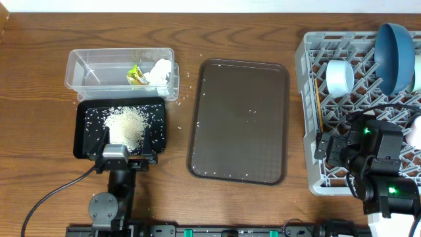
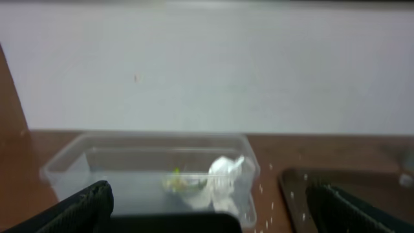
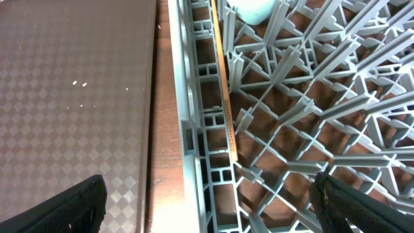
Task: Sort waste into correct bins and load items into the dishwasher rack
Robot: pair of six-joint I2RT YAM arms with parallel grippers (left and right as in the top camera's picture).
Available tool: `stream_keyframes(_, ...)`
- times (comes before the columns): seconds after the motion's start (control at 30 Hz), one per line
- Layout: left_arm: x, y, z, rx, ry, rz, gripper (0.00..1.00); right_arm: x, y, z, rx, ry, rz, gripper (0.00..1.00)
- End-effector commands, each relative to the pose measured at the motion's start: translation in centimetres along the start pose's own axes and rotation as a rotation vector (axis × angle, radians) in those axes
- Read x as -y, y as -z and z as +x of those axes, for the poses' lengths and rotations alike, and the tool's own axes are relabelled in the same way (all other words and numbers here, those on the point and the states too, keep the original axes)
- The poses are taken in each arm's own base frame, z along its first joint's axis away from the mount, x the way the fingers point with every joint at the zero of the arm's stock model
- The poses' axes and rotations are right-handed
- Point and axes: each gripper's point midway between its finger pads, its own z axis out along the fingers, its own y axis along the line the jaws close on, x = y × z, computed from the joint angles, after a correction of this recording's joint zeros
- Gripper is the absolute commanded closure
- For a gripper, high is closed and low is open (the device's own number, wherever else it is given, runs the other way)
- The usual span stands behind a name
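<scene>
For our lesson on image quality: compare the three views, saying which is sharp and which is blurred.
Overhead: sharp, rice grains on the black tray distinct. Left wrist: soft throughout, the clear tub and napkin hazy. Right wrist: crisp on the rack and chopstick, its own fingers dark and blurred at the bottom corners.

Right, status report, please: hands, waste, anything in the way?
Left hand open at black tray, right hand open over dishwasher rack. Tray holds rice; clear tub holds napkin, wrapper. Stray grains on brown serving tray.

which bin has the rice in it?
The shallow black tray, holding the white rice heap; the clear tub beyond it holds a crumpled napkin and a yellow-green wrapper.
</scene>
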Motion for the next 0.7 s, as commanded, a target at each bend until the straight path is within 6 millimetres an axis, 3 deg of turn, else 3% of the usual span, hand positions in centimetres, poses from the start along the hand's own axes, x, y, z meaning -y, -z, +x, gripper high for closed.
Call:
stream_keyframes(0.0, 0.3, 0.1, -0.8, 0.044, 0.013, 0.018, 0.03, 0.4, -0.1, 0.2, -0.004, -0.016, 0.015, 0.01)
stream_keyframes(0.17, -0.5, 0.0, -0.6, 0.045, 0.011, -0.028, 0.03, 0.4, -0.1, 0.2, -0.005, -0.016, 0.015, 0.01)
stream_keyframes(0.53, -1.5, 0.6, 8.2, -0.259, 0.002, -0.078, 0.03, 0.4, -0.1, 0.2, -0.005, -0.016, 0.015, 0.01)
stream_keyframes(0.67, -1.5, 0.6, 8.1, -0.256, -0.006, -0.076, 0.03, 0.4, -0.1, 0.2, -0.005, -0.016, 0.015, 0.01)
